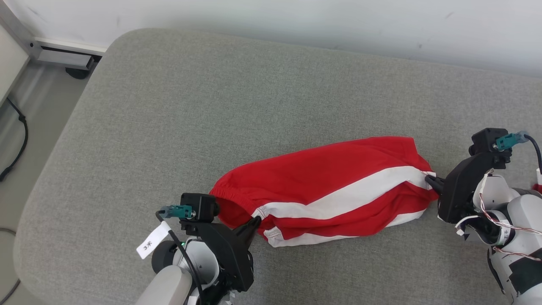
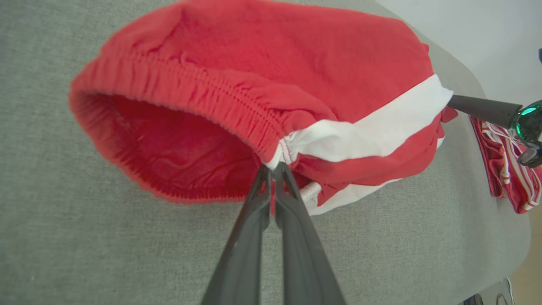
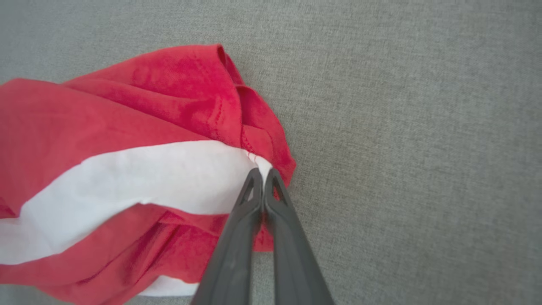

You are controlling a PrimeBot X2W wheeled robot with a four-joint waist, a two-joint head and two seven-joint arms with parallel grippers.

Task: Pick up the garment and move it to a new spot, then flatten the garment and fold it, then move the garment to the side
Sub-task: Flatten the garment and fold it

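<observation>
Visitor: Waistband end, nearest us: what has hold of it?

Guide: The left gripper [image 1: 255,221]. Its two dark fingers are pressed together on the garment [image 1: 330,186], pinching the spot where the white side stripe meets the gathered elastic waistband. The waist opening gapes just beside the fingertips and shows the red inside. A white paper tag [image 1: 152,240] hangs from that wrist.

Visitor: Garment itself: where does it lie?

Guide: It is a pair of red shorts with a broad white stripe. Its body rests on the gray cushion [image 1: 190,106], toward the near right part. It stretches in a slanting line from the left gripper up to the right gripper [image 1: 428,178]. A second white band runs along the lower edge, and the cloth between the two grips is loosely creased, not flat.

Visitor: Far end?

Guide: The right gripper's fingers are likewise closed. They nip the hem where the white stripe ends, and red folds bunch on either side of the tips.

Visitor: Beyond that?

Guide: Past the right gripper, near the cushion's edge, a striped cloth [image 2: 508,169] in red and white lies apart from the shorts. Farther off, bare upholstery runs to the rounded far edge. Behind it stands the pale wall [image 1: 296,21]. At the far left is the floor [image 1: 46,106] with a black cable [image 1: 22,137].
</observation>
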